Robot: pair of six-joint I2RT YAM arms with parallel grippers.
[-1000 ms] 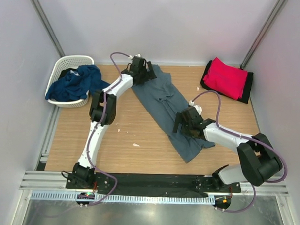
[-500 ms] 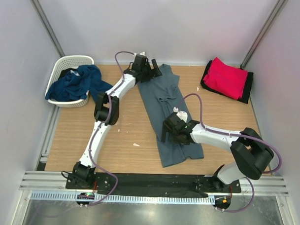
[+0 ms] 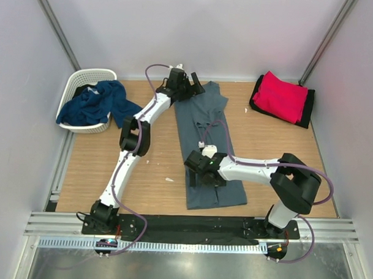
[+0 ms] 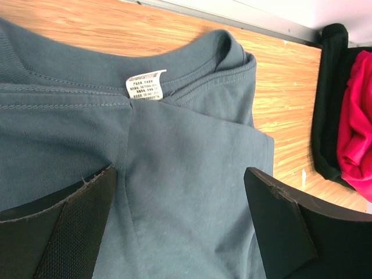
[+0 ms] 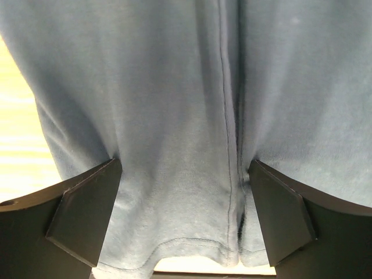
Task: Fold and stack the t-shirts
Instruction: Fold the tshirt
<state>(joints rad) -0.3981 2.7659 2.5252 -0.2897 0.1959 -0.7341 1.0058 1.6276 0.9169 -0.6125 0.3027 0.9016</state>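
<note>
A slate grey-blue t-shirt (image 3: 210,140) lies in a long narrow strip down the table, collar at the far end. My left gripper (image 3: 191,84) sits over the collar end. In the left wrist view it (image 4: 180,174) is open, with flat cloth (image 4: 186,192) and the white neck label (image 4: 145,85) between and ahead of its fingers. My right gripper (image 3: 196,170) sits over the lower part. In the right wrist view it (image 5: 185,165) is open, its fingers standing either side of the cloth (image 5: 174,116) above a stitched hem. A red t-shirt (image 3: 281,95) lies on a black one (image 3: 307,110) at the back right.
A white lattice basket (image 3: 84,75) at the back left holds a navy blue t-shirt (image 3: 93,102) that spills over its rim. The red shirt (image 4: 356,128) and black shirt (image 4: 325,116) also show at the right of the left wrist view. Small white scraps lie on the wood.
The grey-blue shirt has swung from a slant to nearly straight. My right gripper moved left with the lower end. My left gripper shifted slightly right at the collar.
</note>
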